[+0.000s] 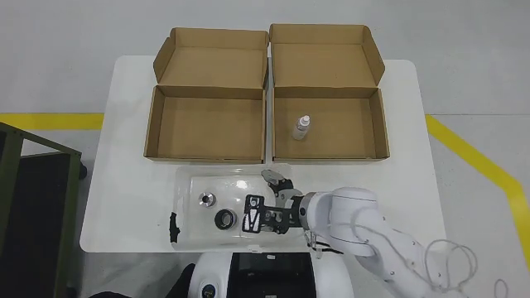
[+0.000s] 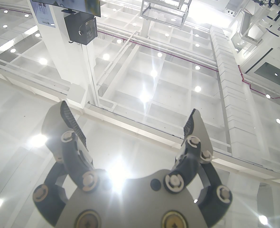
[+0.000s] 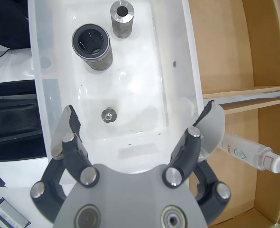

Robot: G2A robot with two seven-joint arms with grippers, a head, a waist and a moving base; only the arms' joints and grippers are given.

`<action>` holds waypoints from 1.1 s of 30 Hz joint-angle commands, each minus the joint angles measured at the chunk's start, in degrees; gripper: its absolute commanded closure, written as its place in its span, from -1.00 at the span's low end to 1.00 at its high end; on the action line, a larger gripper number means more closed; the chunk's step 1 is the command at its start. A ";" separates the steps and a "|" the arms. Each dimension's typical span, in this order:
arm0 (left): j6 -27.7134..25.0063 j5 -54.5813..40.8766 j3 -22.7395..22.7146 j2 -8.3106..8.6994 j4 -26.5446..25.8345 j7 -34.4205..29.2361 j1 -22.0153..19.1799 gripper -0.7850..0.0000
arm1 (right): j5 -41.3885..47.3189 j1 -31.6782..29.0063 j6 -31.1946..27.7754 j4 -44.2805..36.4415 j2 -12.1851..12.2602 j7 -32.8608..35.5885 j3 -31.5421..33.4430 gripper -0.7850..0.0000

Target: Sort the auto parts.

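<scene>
A clear plastic tray [image 1: 186, 184] at the table's front holds a steel cylinder [image 1: 204, 199] [image 3: 122, 18], a black-rimmed linear bearing [image 1: 224, 218] [image 3: 92, 47] and a small round metal part [image 3: 109, 116]. My right gripper [image 1: 262, 198] [image 3: 138, 111] hovers open over the tray [image 3: 189, 48], and the small part lies on the tray floor below the gap between its fingers. Behind the tray stand two open cardboard boxes. The left box [image 1: 205, 128] [image 3: 225, 36] is empty; the right box [image 1: 348, 136] holds a small clear bottle [image 1: 301, 127] [image 3: 249, 154]. My left gripper [image 2: 130, 119] is open, pointing up at the ceiling.
A small black object [image 1: 174, 226] lies on the white table by the tray's left end. Both box lids stand open toward the far side. A silver metal block [image 3: 8, 211] lies on the table near the front edge.
</scene>
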 commanded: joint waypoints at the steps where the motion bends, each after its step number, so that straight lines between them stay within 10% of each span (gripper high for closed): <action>1: 0.00 0.00 0.00 0.00 0.00 0.00 0.00 -1.00 | 1.20 1.09 0.03 0.98 -0.19 1.56 -0.81 -1.00; 13: 0.00 0.00 0.00 0.00 0.00 0.00 0.00 -1.00 | 7.25 6.59 0.93 5.72 -1.24 9.36 -5.79 -0.86; 33: 0.00 0.00 0.00 0.00 0.00 0.00 0.00 -1.00 | 11.72 14.97 5.85 11.83 -0.94 14.28 -15.76 0.22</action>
